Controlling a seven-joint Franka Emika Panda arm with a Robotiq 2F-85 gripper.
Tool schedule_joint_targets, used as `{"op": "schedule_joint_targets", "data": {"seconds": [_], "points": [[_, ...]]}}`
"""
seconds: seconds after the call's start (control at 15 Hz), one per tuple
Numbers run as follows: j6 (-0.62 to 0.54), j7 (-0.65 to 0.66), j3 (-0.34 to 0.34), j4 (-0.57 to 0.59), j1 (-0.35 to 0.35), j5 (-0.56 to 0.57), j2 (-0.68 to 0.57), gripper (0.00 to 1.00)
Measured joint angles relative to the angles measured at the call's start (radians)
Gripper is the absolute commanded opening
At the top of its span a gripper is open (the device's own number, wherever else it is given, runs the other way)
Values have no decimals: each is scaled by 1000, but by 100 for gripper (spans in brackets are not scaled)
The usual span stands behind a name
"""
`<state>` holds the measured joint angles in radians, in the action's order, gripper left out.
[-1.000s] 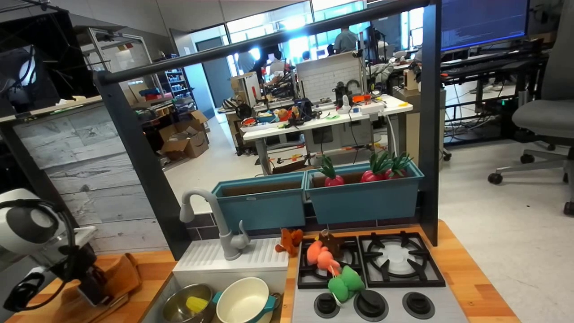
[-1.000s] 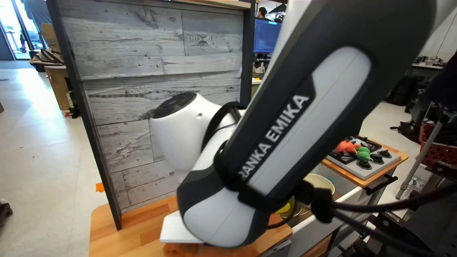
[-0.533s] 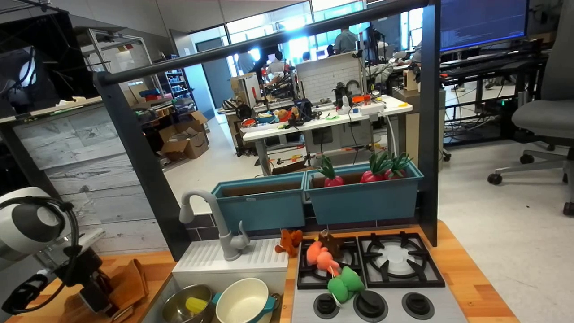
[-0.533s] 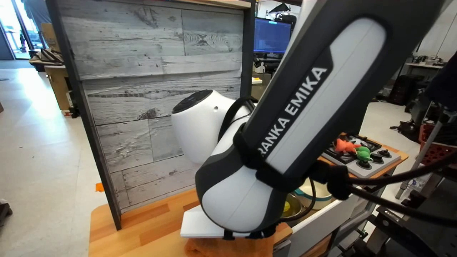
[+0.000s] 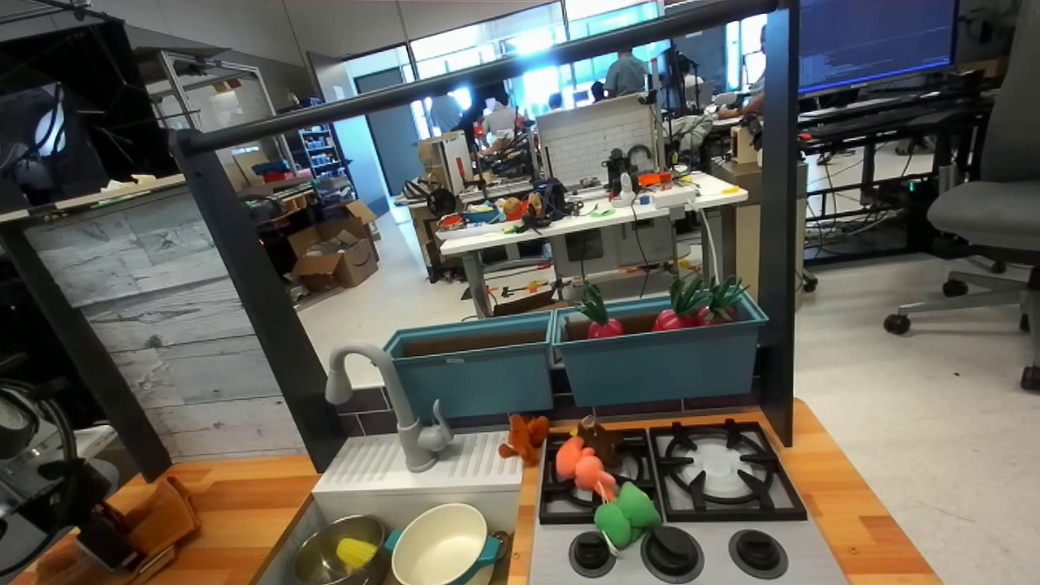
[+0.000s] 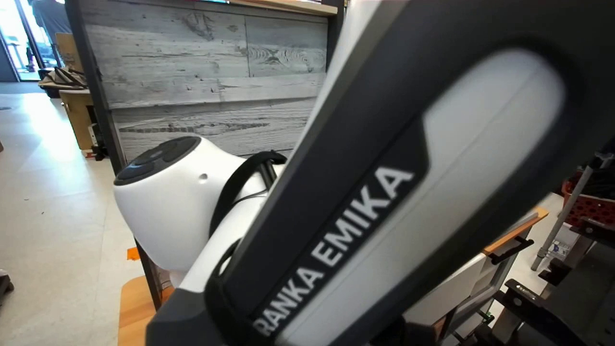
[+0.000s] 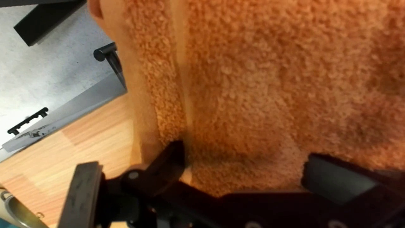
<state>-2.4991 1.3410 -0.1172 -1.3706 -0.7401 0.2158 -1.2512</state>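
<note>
While a fuzzy orange-brown cloth (image 5: 166, 520) lies on the wooden counter (image 5: 244, 504), the black gripper (image 7: 243, 167) is close by it, fingers spread wide; contact is unclear. The white-and-black arm (image 6: 384, 192) hides most of that counter in an exterior view, before a grey plank panel (image 6: 211, 77). Inside the white sink (image 5: 390, 504) sit a cream pot (image 5: 439, 540) with teal handles and a steel bowl (image 5: 317, 552) holding a yellow oblong piece (image 5: 355, 552); a teal rectangular planter (image 5: 666, 370) holds three red, green-leaved radishes (image 5: 604, 327).

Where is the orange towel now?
The orange towel lies on the counter, lower left in an exterior view; the wrist view shows it at the tool.
</note>
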Motion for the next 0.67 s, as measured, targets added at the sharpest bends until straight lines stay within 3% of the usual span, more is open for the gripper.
{"op": "schedule_joint_targets", "data": {"seconds": [0.27, 0.67], "points": [[9, 10, -12, -13, 35, -23, 2, 100], [-13, 138, -111, -191, 146, -31, 71, 100]]}}
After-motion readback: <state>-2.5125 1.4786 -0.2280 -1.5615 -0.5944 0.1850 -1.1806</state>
